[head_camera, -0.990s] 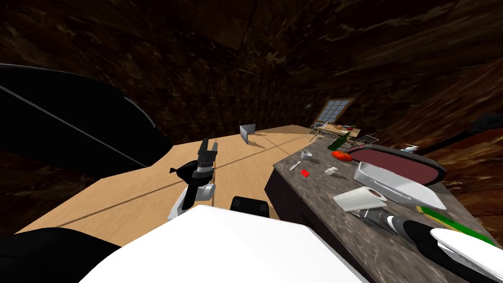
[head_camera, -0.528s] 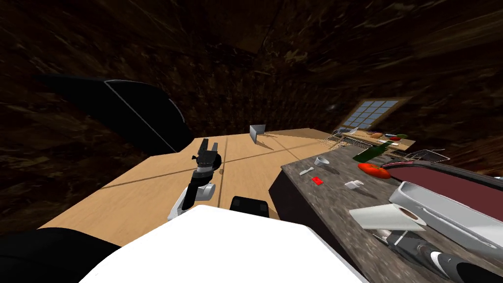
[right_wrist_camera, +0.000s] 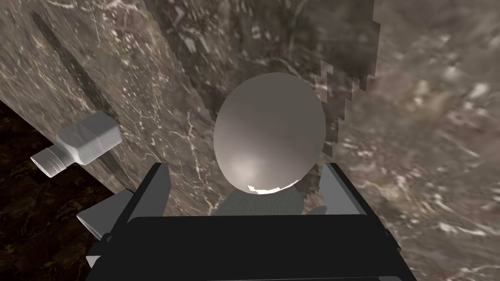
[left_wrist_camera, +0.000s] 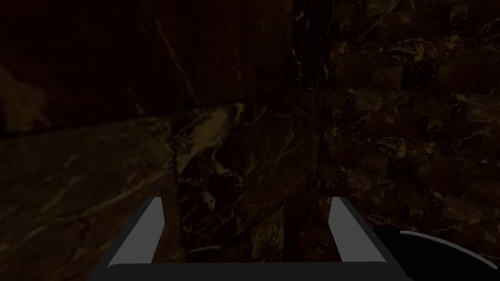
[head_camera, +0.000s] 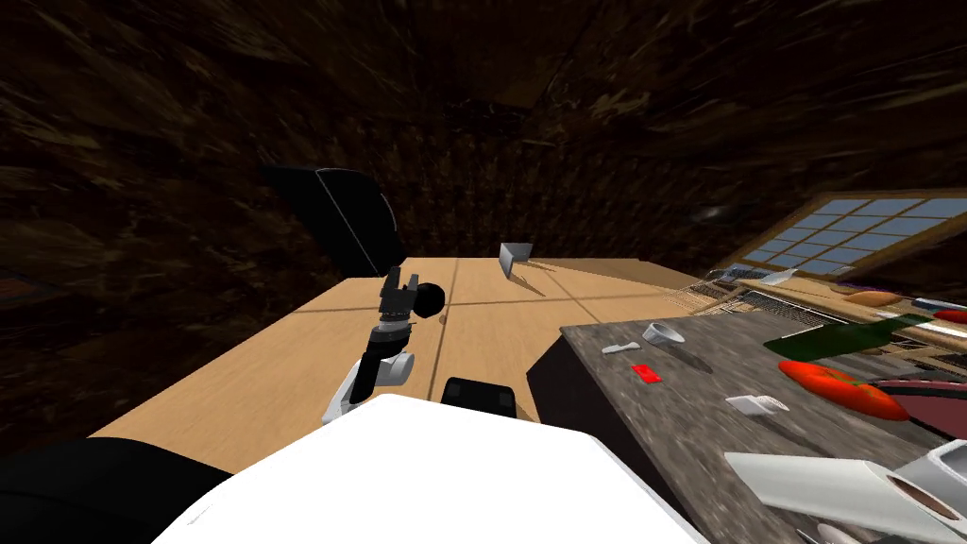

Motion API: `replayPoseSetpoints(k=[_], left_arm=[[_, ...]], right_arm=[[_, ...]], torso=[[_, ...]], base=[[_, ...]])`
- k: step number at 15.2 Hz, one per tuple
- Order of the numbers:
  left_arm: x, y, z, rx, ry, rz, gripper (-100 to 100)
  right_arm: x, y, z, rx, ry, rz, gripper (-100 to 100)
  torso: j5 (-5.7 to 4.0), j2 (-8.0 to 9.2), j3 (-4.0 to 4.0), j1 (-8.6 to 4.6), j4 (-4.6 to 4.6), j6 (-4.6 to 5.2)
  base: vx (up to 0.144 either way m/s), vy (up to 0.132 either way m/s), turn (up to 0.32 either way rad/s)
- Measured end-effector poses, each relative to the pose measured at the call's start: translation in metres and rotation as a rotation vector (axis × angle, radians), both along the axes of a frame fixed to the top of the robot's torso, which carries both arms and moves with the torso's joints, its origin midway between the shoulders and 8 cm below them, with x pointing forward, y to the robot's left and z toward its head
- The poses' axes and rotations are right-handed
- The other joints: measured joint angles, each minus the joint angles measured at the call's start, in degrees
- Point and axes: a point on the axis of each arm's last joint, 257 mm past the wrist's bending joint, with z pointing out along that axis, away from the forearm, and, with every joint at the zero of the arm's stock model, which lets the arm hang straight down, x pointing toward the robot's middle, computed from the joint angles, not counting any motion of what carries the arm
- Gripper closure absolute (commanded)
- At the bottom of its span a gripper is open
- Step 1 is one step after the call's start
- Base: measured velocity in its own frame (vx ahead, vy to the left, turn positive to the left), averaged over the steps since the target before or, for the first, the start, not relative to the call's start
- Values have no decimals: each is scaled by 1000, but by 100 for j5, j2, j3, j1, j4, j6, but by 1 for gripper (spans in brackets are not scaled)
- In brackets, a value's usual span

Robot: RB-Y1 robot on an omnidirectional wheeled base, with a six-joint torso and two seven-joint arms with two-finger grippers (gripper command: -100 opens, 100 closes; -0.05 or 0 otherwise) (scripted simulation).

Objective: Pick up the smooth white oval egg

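The egg [right_wrist_camera: 268,131], smooth, pale and oval, sits close in front of my right gripper [right_wrist_camera: 246,188], between its two fingers, over a brown-grey marbled countertop [right_wrist_camera: 420,161]. Those fingers stand wide apart, open, with a gap showing between the left one and the egg; a shadow lies right under the egg. My left gripper [head_camera: 401,283] is held up over the wooden floor [head_camera: 283,368] to the left of the counter, and its fingers [left_wrist_camera: 152,224] are open with nothing between them.
A small white bottle-like piece [right_wrist_camera: 80,141] lies near the counter's edge beside the right gripper. On the counter [head_camera: 680,425] are a white cup [head_camera: 664,332], a red chip [head_camera: 647,372], a red vegetable [head_camera: 840,387] and a green bottle [head_camera: 831,340]. A grey box [head_camera: 515,255] stands on the floor.
I have turned left: the counter and its things have slid right in the head view. My right forearm has left that view at the lower right. The left arm keeps its pose.
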Motion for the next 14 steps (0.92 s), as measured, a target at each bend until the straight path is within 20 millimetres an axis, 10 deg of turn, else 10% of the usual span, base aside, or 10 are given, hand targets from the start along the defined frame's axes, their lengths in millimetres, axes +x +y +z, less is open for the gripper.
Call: replayPoseSetpoints(k=[7,8,14], left_arm=[[0,0,0,0,0,0,0],[0,0,0,0,0,0,0],[0,0,0,0,1,1,0]], right_arm=[[-93,-16,4,-15,14,-166,-100],[-94,-17,5,-17,12,-170,100],[-83,-15,6,-15,9,-148,100]], torso=[[0,-1,1,-6,1,9],[-2,-9,-4,-11,0,9],[-3,-38,-21,-24,-8,21]], base=[[-75,25,282],[-11,4,-2],[17,-9,-130]])
